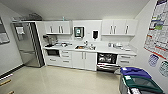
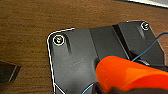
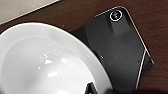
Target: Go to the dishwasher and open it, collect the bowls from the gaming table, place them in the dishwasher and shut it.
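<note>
Now, dishwasher (image 1: 107, 60): open, dark inside, under the counter (image 1: 105, 49), right of the sink (image 1: 83, 47).
Bowl (image 3: 47, 62): white, large at the right wrist.
Fingers: cannot tell, either gripper.

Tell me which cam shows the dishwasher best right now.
Head view. The dishwasher sits under the counter right of the white cabinet doors, door dropped open, dark interior visible. The left wrist view gives brown wood surface and an orange bowl; the right wrist view gives a white bowl. Neither wrist view helps with the dishwasher.
</note>
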